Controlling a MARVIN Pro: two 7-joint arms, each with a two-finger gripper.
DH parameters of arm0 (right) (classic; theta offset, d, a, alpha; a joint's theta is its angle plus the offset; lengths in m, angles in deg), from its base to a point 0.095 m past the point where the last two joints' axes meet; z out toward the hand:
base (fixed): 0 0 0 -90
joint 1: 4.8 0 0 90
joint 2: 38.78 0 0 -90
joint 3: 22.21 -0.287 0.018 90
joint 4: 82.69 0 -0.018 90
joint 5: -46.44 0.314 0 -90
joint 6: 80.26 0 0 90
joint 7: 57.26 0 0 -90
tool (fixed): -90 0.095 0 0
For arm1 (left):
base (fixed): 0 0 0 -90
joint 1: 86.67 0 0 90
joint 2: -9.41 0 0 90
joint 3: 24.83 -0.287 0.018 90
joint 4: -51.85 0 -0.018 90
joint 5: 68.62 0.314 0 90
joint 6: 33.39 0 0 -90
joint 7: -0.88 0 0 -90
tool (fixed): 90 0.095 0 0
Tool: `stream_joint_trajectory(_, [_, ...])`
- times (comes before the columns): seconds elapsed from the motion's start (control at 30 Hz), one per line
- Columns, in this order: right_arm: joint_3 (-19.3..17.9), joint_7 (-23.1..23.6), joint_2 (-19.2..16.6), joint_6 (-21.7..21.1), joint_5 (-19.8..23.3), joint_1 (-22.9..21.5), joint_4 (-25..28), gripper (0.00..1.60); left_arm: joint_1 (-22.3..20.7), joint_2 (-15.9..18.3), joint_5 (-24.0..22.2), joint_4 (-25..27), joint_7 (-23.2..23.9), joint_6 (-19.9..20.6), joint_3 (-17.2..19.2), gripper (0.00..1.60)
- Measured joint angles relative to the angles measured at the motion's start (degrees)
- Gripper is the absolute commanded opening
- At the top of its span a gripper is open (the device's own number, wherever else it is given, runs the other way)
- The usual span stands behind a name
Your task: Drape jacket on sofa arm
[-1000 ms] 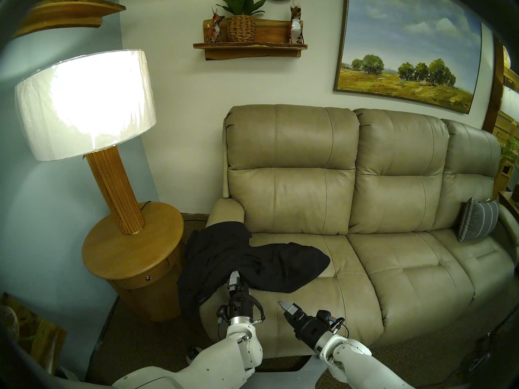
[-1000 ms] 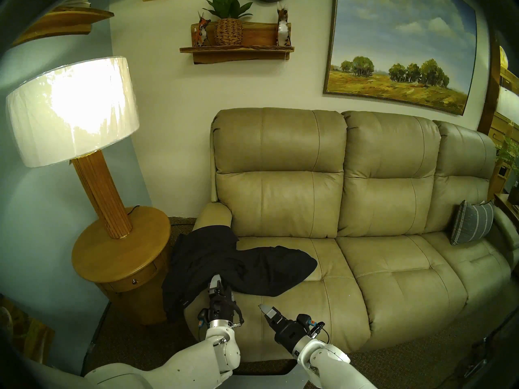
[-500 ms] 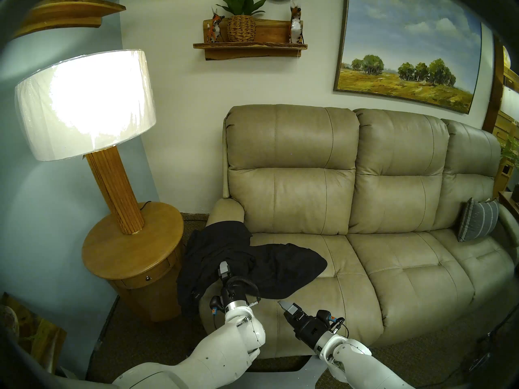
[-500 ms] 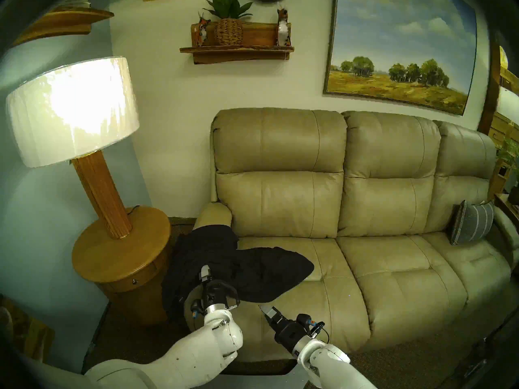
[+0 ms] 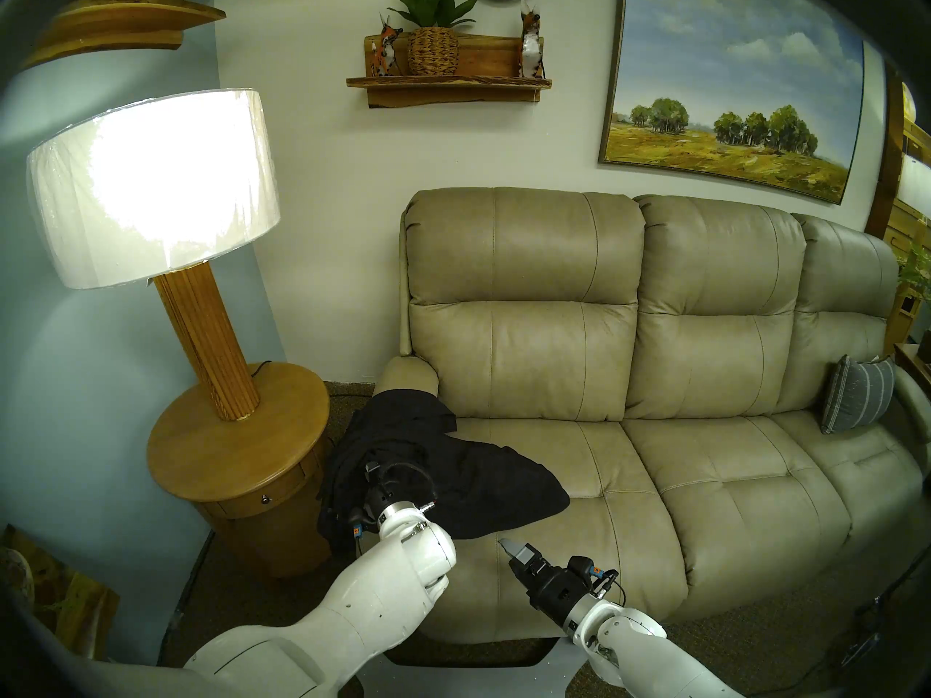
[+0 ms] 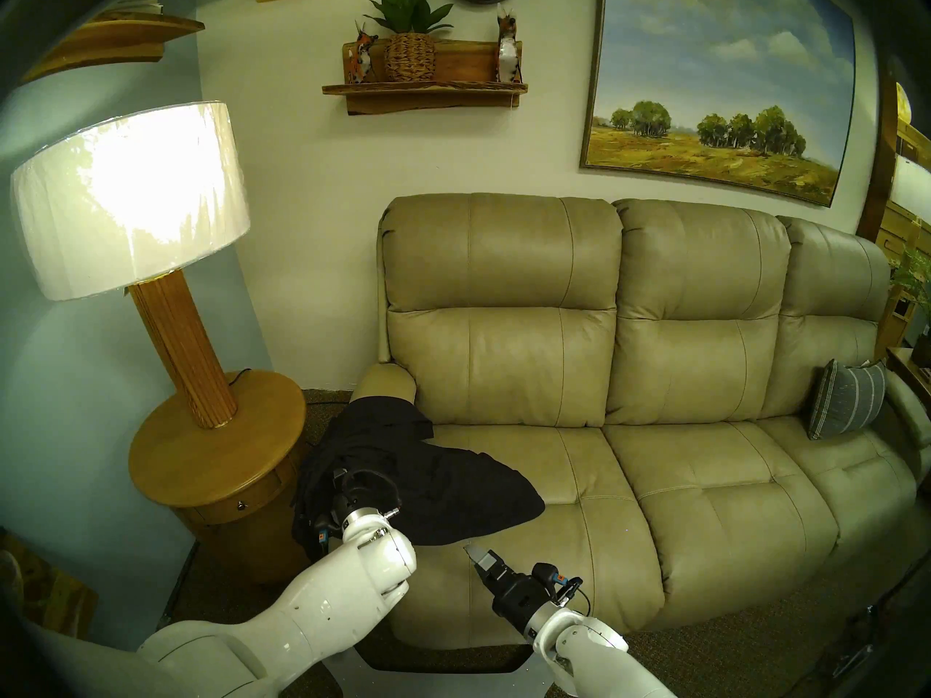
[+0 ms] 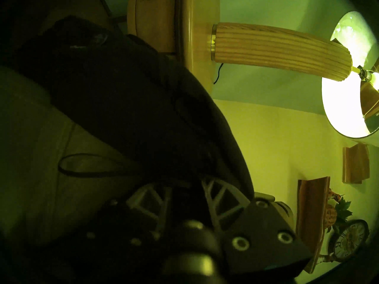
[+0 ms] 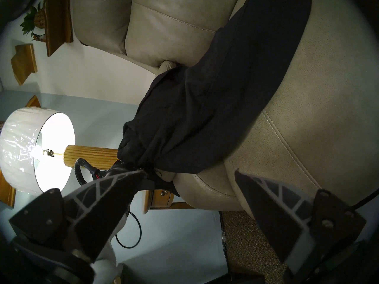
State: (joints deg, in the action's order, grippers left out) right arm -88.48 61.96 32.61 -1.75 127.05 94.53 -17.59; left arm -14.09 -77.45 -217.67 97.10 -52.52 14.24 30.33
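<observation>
The black jacket (image 5: 478, 485) lies over the beige sofa arm (image 5: 405, 374) and spreads onto the left seat; it also shows in the other head view (image 6: 453, 490). My left gripper (image 5: 372, 469) is over the arm and shut on a bunched fold of the jacket (image 7: 123, 93), its fingertips buried in the fabric. A thin drawcord loop (image 7: 82, 164) hangs against the leather. My right gripper (image 5: 505, 548) is open and empty above the front of the left seat, just clear of the jacket's near edge (image 8: 205, 113).
A round wooden side table (image 5: 201, 460) with a lit lamp (image 5: 151, 188) stands close to the left of the sofa arm. A grey striped cushion (image 5: 856, 400) leans at the sofa's far right end. Carpet lies in front.
My left gripper has moved left and back over the sofa arm, dragging the jacket with it. The jacket's end on the seat has slid left. The right arm has not moved.
</observation>
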Motion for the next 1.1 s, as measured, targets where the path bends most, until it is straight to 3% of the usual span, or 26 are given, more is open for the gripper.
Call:
stream_joint_trajectory(0.03, [0.0,0.0,0.0,0.0,0.0,0.0,0.0,1.6,-0.4,0.2,0.1,0.0,-1.1,-0.2,-0.2,0.5])
stream_joint_trajectory(0.07, [0.0,0.0,0.0,0.0,0.0,0.0,0.0,1.6,-0.9,0.5,0.2,0.0,-2.3,-0.3,-0.5,0.69])
stream_joint_trajectory(0.1, [0.0,0.0,0.0,0.0,0.0,0.0,0.0,1.6,-1.4,0.7,0.3,-0.1,-3.6,-0.5,-0.9,0.75])
stream_joint_trajectory(0.17, [0.0,0.0,0.0,0.0,0.1,0.0,0.0,1.6,-2.3,1.1,0.6,-0.2,-6.3,-0.5,-2.2,1.39])
stream_joint_trajectory(0.2, [0.0,0.0,0.0,0.0,0.1,0.0,0.0,1.6,-2.8,1.4,0.7,-0.3,-8.1,-0.3,-3.1,1.6])
stream_joint_trajectory(0.43, [0.1,0.1,0.0,0.0,0.1,0.0,0.1,1.6,-3.1,3.4,1.6,3.1,-13.5,0.3,-5.7,1.6])
stream_joint_trajectory(0.7, [0.1,0.1,0.0,0.0,0.2,0.0,0.0,1.6,0.2,3.0,2.2,8.6,-12.4,-2.8,-7.1,1.6])
stream_joint_trajectory(0.9, [0.1,0.0,0.0,0.0,0.2,0.0,0.0,1.6,4.5,1.9,2.6,13.7,-11.6,-4.1,-11.2,1.6])
stream_joint_trajectory(1.1, [0.2,0.0,0.0,0.0,0.2,0.0,0.0,1.6,7.5,3.3,0.8,18.3,-11.7,-4.6,-16.6,1.6])
